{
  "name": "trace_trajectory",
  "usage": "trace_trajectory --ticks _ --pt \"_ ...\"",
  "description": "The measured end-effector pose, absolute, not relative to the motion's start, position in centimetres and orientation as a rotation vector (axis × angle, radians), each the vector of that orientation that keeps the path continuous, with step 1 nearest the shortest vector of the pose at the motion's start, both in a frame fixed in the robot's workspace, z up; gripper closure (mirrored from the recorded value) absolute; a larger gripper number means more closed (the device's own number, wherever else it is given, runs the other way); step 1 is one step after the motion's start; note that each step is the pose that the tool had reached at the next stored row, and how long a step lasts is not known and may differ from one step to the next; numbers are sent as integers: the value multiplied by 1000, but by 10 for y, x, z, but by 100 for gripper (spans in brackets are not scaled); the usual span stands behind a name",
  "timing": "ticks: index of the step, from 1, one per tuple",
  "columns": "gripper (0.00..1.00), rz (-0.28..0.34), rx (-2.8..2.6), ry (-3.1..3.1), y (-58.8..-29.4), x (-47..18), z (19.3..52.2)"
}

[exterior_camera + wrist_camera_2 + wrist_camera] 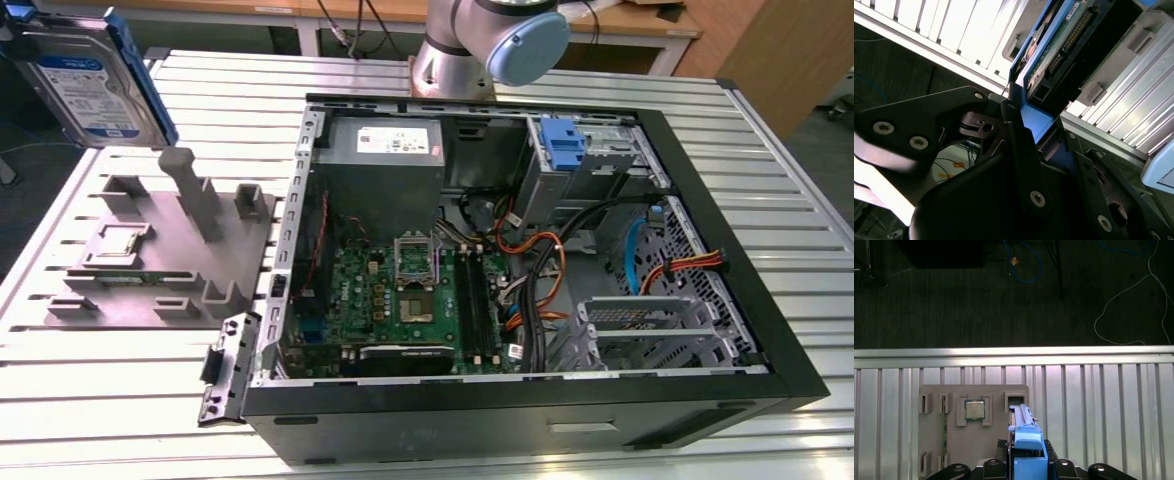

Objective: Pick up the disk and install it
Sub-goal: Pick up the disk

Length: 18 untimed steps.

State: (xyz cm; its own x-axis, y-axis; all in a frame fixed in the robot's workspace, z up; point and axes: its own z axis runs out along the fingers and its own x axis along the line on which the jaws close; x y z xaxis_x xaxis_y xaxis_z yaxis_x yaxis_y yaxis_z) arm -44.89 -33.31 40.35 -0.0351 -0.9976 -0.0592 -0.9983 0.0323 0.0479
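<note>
The disk (91,85) hung in the upper left of the exterior view, up in the air and standing on its edge. It was well apart from the open computer case (534,425). In the first wrist view the gripper (1027,466) was closed on the disk, with a finger on each side of its blue carrier (1026,442). The grey fixture block (160,250) lay under it on the slatted table (107,400).

To carry it well, I think the grip needed to be firm, so the disk could not slip or tip. The block's tall posts (187,190) and the case's black wall looked easy to bump, so the disk needed to ride high and go slowly.
</note>
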Motion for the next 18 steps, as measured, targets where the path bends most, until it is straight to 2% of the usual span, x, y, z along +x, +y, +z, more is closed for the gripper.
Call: trace_trajectory --ticks 18 --pt "64 118 -2176 2251 -333 -449 407"
